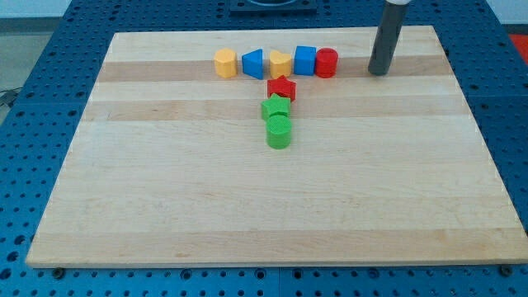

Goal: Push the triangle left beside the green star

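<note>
Well left of my tip sits the blue triangle.

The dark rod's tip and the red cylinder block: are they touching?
Apart. The camera view shows bare wooden board between my tip and the red cylinder block.

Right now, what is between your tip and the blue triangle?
In the camera view, three blocks sit between my tip and the blue triangle: the red cylinder, the blue cube and the yellow block.
</note>
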Controlling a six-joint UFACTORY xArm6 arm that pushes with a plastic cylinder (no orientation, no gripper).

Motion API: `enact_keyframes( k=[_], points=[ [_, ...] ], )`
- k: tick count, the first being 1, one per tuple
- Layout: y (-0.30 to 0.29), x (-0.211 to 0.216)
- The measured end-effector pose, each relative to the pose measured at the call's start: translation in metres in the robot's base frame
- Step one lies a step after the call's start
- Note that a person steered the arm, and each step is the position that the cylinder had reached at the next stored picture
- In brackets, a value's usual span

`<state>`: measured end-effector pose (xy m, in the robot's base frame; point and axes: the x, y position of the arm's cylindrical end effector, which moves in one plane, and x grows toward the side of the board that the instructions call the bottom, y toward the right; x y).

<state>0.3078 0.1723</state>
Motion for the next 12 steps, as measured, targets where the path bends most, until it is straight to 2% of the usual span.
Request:
enact_keyframes(
  k=[1,2,3,5,6,7,8,10,12],
  points=[
    [0.000,-0.001],
    [-0.027,-0.058],
    [-0.033,-0.061],
    [-0.104,-0.113],
    [-0.105,-0.115],
    [-0.147,-0.099],
    [-0.148,-0.099],
    [-0.196,-0.075],
    [-0.201,0.005]
  ],
)
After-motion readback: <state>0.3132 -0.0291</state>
